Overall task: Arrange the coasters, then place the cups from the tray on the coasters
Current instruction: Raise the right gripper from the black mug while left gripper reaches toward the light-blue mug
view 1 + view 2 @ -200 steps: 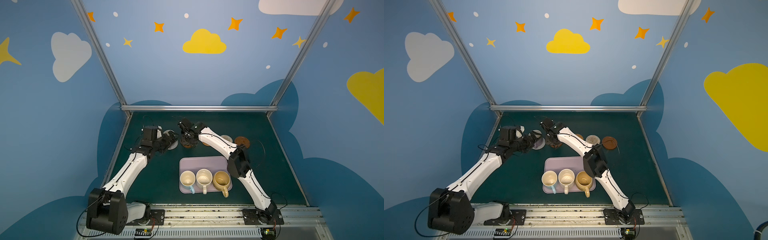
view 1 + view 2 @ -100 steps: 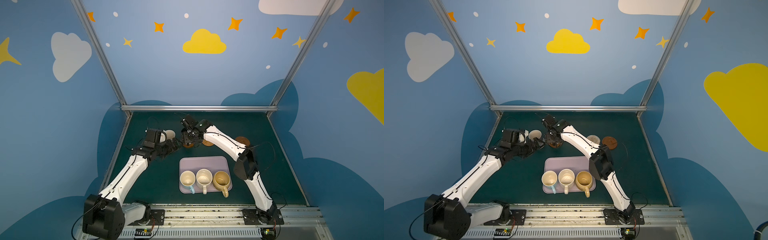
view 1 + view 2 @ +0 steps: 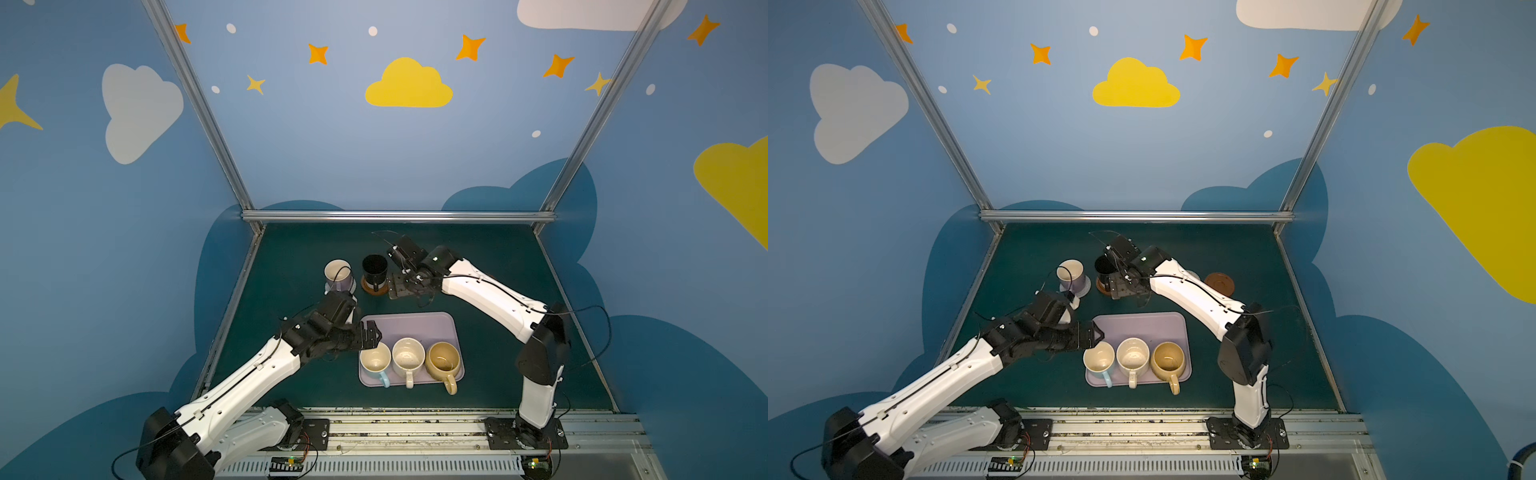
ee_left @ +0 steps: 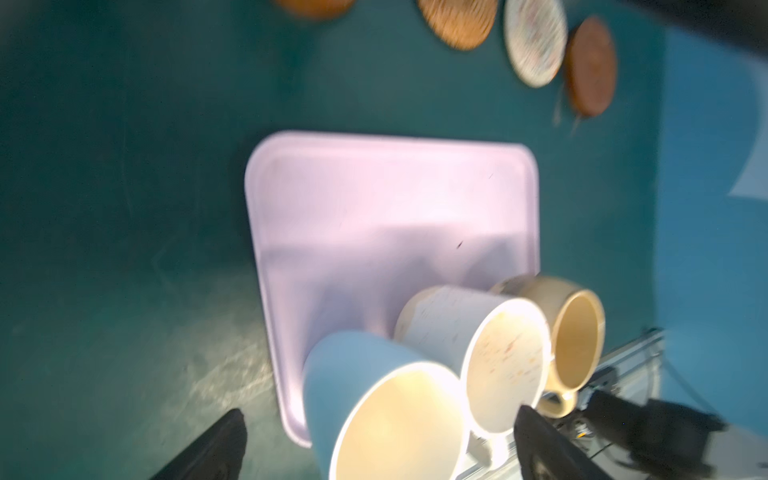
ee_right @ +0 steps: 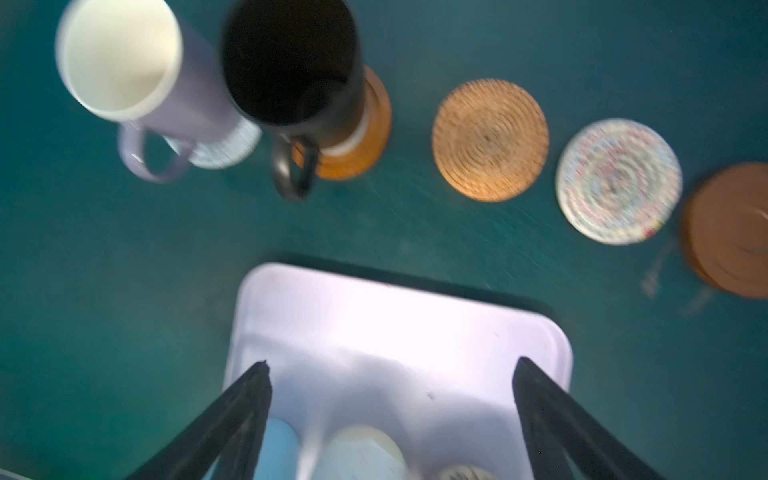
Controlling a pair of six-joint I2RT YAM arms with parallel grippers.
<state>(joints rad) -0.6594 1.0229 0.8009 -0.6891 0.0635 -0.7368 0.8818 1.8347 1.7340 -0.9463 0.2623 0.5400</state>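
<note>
Glossy black mug (image 5: 291, 62) on a smooth, rimmed wooden coaster (image 5: 376, 124)

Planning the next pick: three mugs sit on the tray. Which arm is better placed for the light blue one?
Left, probably. The left gripper hangs open right beside the light blue mug at the left edge of the tray; the right gripper is open beyond the tray, beside the black mug.

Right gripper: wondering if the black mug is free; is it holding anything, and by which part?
Nothing. The right gripper has its fingers spread and empty; the black mug stands free on its wooden coaster.
</note>
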